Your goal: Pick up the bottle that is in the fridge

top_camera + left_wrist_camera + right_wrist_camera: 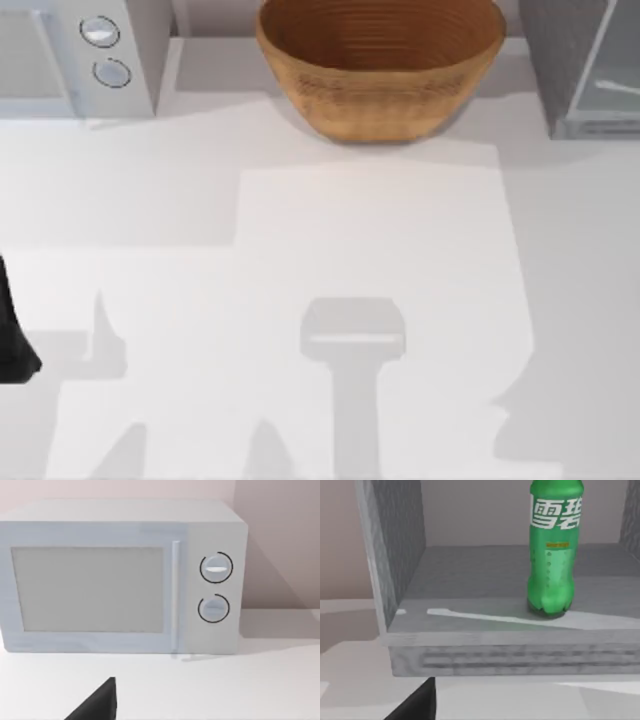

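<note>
Green white-lettered bottle point(551, 555), upright

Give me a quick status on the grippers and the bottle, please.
Left arm parked at table's left edge. Bottle upright inside the open fridge, untouched. Nothing blocking it.

white table point(300, 300) bearing microwave point(80, 50) at back left, woven bowl point(380, 65) centre, grey fridge point(585, 65) back right.
</note>
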You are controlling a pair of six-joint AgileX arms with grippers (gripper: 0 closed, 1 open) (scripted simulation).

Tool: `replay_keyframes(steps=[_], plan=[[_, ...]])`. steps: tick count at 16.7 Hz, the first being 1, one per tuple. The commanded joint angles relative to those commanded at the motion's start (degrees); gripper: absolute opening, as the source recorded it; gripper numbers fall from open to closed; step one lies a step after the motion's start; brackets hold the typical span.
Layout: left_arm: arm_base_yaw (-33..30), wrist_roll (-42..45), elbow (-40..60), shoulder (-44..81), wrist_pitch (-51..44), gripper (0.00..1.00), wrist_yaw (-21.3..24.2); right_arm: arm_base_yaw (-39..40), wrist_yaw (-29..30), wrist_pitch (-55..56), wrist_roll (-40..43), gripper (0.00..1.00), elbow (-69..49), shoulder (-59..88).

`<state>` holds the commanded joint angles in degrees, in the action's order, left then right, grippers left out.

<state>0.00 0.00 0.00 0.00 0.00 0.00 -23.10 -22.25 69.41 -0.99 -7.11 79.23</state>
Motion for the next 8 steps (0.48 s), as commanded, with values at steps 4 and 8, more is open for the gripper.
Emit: replay_keyframes(steps=[4,8], plan=[[0.00,0.00,0.00,0.00,0.00,1.00,0.00,-4.73,-4.55,14.50,-0.08,1.00,-1.94,14.96],[0.00,0.00,0.00,0.00,0.00,1.00,0.00,-7.28,-7.02,22.73,-0.05,1.00,-3.33,22.95]])
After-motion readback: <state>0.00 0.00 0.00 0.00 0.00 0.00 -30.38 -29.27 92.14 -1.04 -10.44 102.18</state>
